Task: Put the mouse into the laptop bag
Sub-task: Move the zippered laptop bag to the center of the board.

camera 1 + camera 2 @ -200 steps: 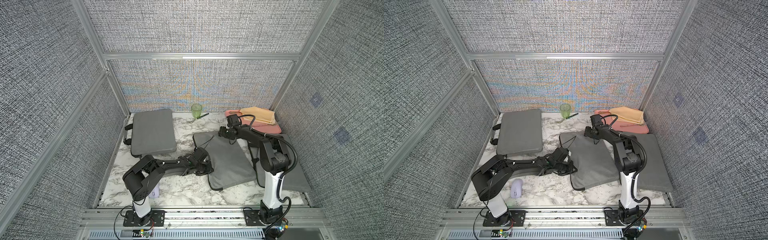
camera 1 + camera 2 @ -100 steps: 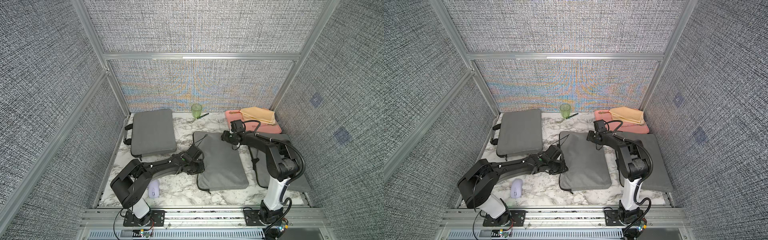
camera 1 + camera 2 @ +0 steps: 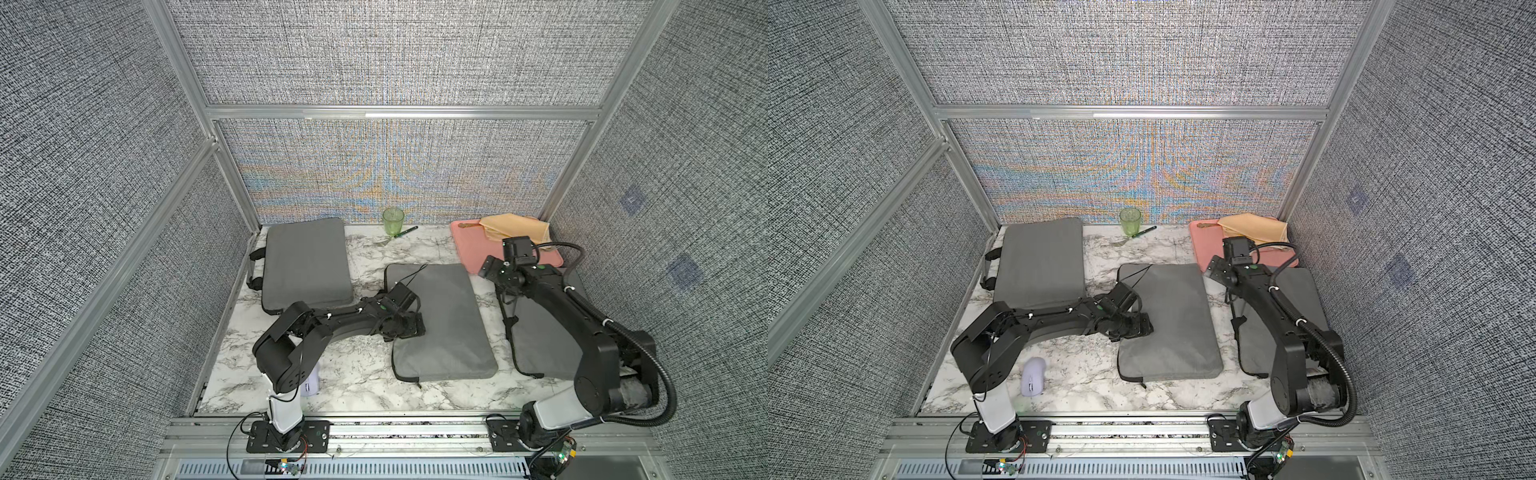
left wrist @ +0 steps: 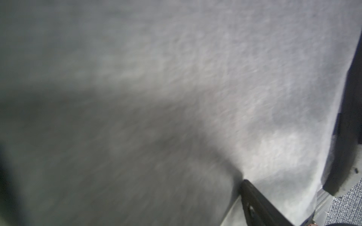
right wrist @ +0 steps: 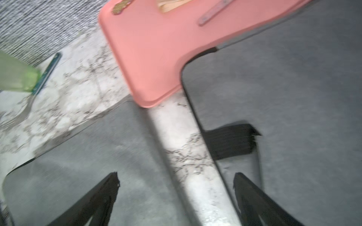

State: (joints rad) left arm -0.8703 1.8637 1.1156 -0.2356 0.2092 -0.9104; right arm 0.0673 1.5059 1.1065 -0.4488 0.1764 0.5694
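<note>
surface: marble table (image 3: 1084,374), grey fabric-walled booth.
mouse (image 3: 1033,376): lilac, table's 7 o'clock, outside the bag.
laptop bag (image 3: 1167,324): flat, table centre.
left gripper (image 3: 1142,326): bag's 9 o'clock edge, jaws apart, nothing clamped.
right gripper (image 5: 176,180): bag's 1 o'clock corner, jaws wide, empty.

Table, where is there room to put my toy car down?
Best spot: the bare marble at the front of the table, between the mouse and the middle bag. Also behind that bag, near the green cup. Crowded: the left arm fills the gap beside the left bag.
</note>
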